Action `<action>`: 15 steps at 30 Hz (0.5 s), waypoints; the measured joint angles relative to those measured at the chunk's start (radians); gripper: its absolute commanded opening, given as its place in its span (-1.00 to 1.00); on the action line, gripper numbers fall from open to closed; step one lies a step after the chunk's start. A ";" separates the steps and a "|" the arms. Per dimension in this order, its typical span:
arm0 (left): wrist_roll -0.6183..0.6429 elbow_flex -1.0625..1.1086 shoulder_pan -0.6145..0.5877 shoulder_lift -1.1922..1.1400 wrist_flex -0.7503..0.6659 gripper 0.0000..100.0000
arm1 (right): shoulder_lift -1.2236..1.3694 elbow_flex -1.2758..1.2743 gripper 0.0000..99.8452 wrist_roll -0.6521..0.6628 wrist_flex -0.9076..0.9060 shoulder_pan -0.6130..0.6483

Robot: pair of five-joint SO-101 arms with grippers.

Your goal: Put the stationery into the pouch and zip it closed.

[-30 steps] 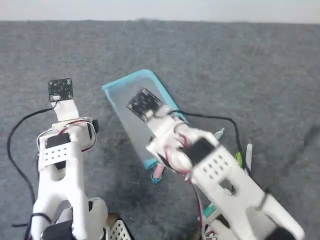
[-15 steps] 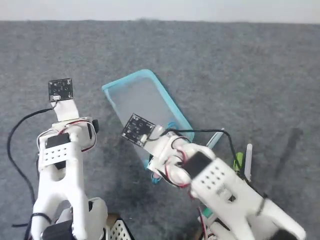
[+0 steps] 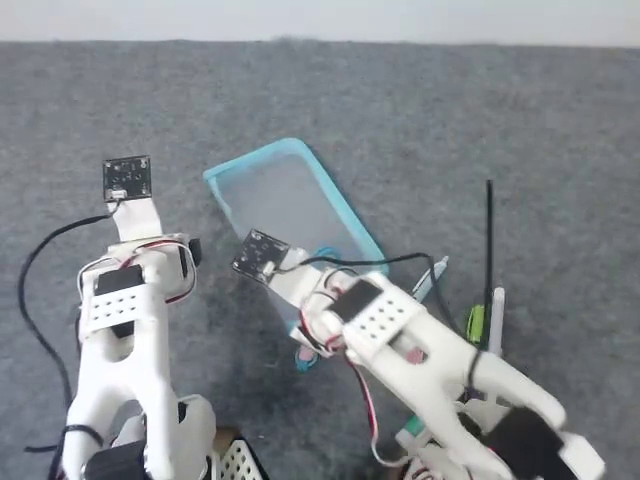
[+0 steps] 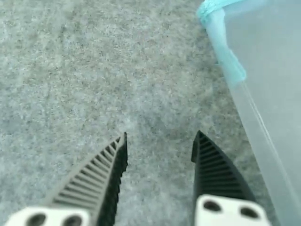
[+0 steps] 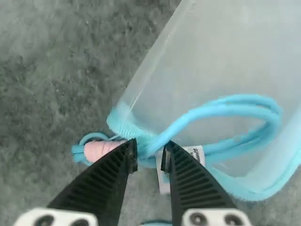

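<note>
The clear pouch with teal trim lies slanted on the grey carpet. My right gripper is at the pouch's near end, its fingers shut on the teal cord beside the pink zip pull. In the high view the right arm covers that end, with the pink pull peeking out. Several pens lie to its right: a white one, a green one and a teal-tipped one. My left gripper hangs open over bare carpet, just beside the pouch's far corner.
The left arm stands left of the pouch with its black cable looping over the carpet. A thin black line that I cannot identify runs up from the pens. Open carpet lies beyond the pouch.
The right arm has drawn back along the pouch to its near end, uncovering the pouch's middle. The thin black line has swept in from the right. The left arm has barely moved.
</note>
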State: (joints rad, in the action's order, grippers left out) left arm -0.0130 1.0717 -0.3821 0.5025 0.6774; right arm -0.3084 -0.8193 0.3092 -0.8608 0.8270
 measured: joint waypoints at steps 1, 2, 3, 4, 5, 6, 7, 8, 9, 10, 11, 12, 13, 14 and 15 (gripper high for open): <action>0.000 0.000 0.000 0.000 0.000 -0.57 | 0.031 0.023 -0.78 0.000 0.002 0.002; 0.000 0.000 0.000 0.000 0.000 -0.57 | 0.066 0.052 -0.78 -0.005 0.006 0.003; 0.000 0.000 0.000 0.000 0.000 -0.57 | 0.103 0.080 -0.78 -0.015 0.008 0.002; 0.000 0.000 0.000 0.000 0.000 -0.57 | 0.138 0.110 -0.78 -0.031 0.008 -0.003; 0.000 0.000 0.000 0.000 0.000 -0.57 | 0.175 0.146 -0.78 -0.049 0.008 -0.005; 0.000 0.000 0.000 0.000 0.000 -0.57 | 0.209 0.180 -0.78 -0.064 0.009 -0.005; 0.000 0.000 0.000 0.000 0.000 -0.57 | 0.241 0.218 -0.78 -0.075 0.009 -0.009; 0.000 0.000 0.000 0.000 0.000 -0.57 | 0.272 0.252 -0.78 -0.084 0.009 -0.015; 0.000 0.000 0.000 0.000 0.000 -0.57 | 0.301 0.288 -0.79 -0.091 0.011 -0.023; 0.000 0.000 0.000 0.000 0.000 -0.57 | 0.325 0.319 -0.79 -0.100 0.011 -0.035; 0.000 0.000 0.000 0.000 0.000 -0.57 | 0.350 0.348 -0.79 -0.112 0.011 -0.041; 0.000 0.000 0.000 0.000 0.000 -0.57 | 0.365 0.377 -0.79 -0.127 0.011 -0.046; 0.000 0.000 0.000 0.000 0.000 -0.57 | 0.374 0.402 -0.79 -0.141 0.011 -0.046; 0.000 0.000 0.000 0.000 0.000 -0.57 | 0.379 0.423 -0.79 -0.152 0.011 -0.048; 0.000 0.000 0.000 0.000 0.000 -0.57 | 0.379 0.442 -0.79 -0.160 0.011 -0.052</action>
State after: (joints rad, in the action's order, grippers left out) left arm -0.0130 1.0717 -0.3821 0.5025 0.6774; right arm 0.0706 -0.3775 0.1496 -0.8500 0.7748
